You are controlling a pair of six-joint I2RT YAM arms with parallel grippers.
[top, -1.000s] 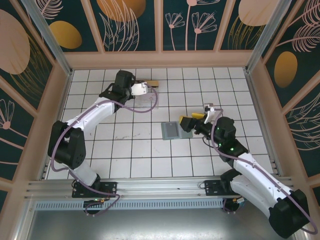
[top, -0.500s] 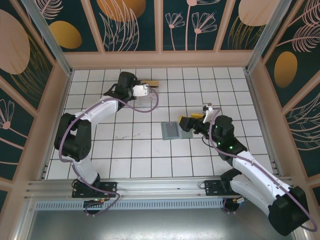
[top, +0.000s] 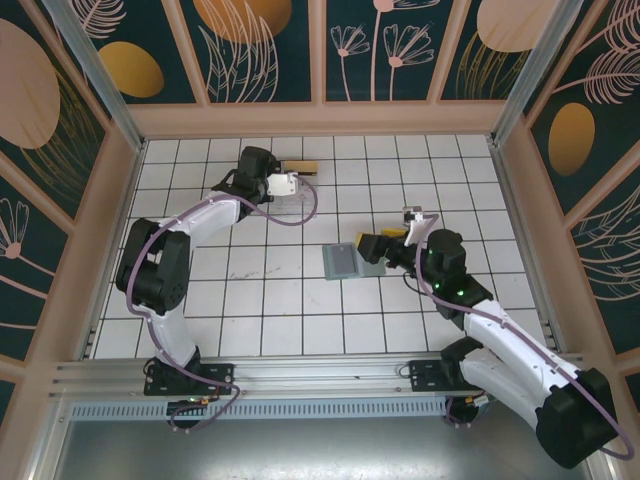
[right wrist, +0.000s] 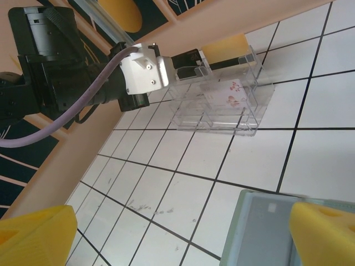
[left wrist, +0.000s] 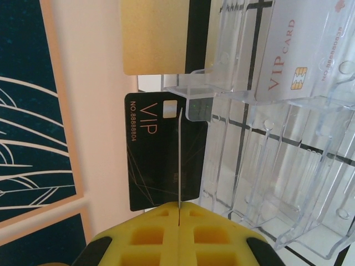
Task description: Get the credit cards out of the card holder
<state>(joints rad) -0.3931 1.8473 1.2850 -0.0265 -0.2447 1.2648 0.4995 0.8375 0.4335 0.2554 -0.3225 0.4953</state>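
While three cards (left wrist: 155,36) fill the clear box (left wrist: 266,183), the left gripper (left wrist: 179,213) pinches a fourth card (left wrist: 179,160). Right gripper (top: 378,240) gapes beside the card holder (top: 344,261).

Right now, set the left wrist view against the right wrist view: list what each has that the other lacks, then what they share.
Left wrist, of the two: the left pincer shut, clamping a thin card seen edge-on, and the black card with its VIP lettering. Right wrist, of the two: the grey-green card holder lying on the tiles, the open right pincer, and the left arm's wrist. Shared: the clear plastic box and the gold card at its far end.
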